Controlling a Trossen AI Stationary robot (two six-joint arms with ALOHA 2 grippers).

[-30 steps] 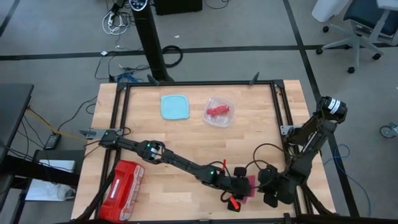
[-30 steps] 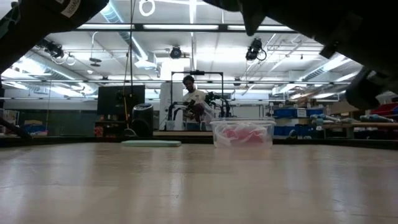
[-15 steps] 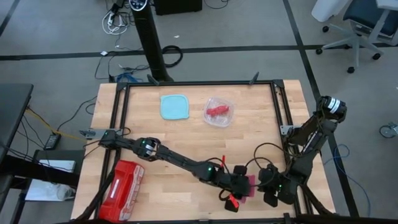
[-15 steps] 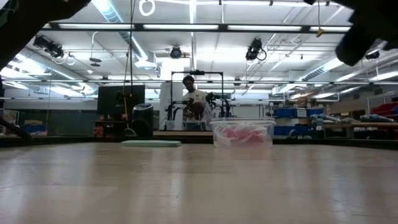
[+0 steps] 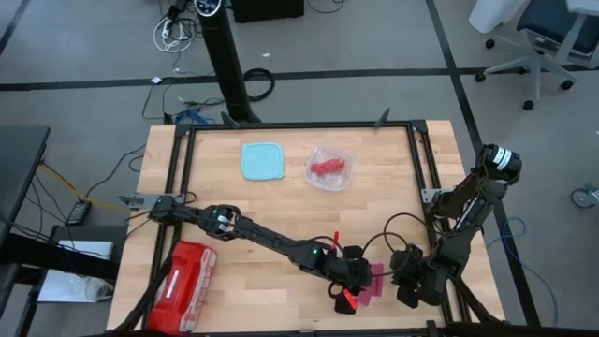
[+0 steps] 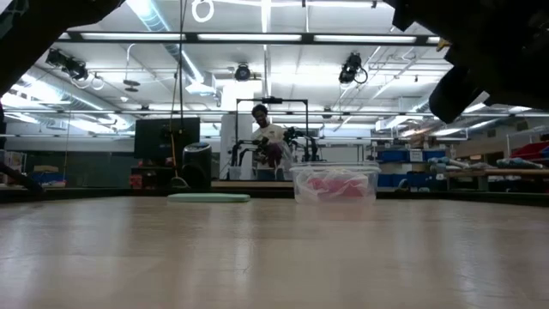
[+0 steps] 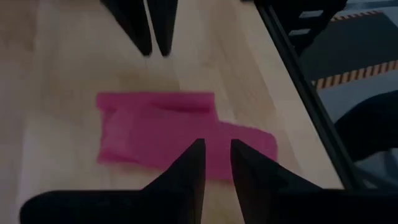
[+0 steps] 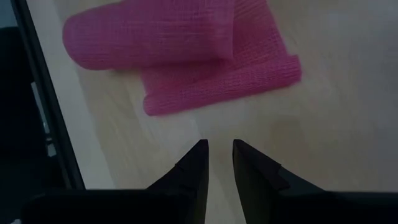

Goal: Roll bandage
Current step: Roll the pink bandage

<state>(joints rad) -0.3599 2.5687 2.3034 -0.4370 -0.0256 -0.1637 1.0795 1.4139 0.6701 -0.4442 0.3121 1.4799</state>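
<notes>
Lying flat on the wooden table (image 5: 281,206) near its front right corner, the bandage (image 5: 376,282) sits between the two grippers, partly folded over itself. The left gripper (image 5: 353,278) hangs just beside the pink fabric on its left side; in the left wrist view its fingers (image 7: 189,165) are drawn nearly together, leaving only a thin gap, and they grip nothing. Whether their tips touch the cloth cannot be told from that view. The bandage (image 7: 174,134) there spreads as a folded pink sheet on the wood.

The right gripper (image 5: 404,277) waits just to the right of the bandage. In the right wrist view its fingers (image 8: 194,167) are likewise nearly closed, with a slim slot between them, and they stand clear of the fabric over bare wood. The bandage (image 8: 186,53) shows one loosely rolled end lying across a flatter layer.

Farther back on the table rest a light blue lid (image 5: 263,160) and a clear tub (image 5: 330,168); a red case (image 5: 183,276) lies at the front left.
</notes>
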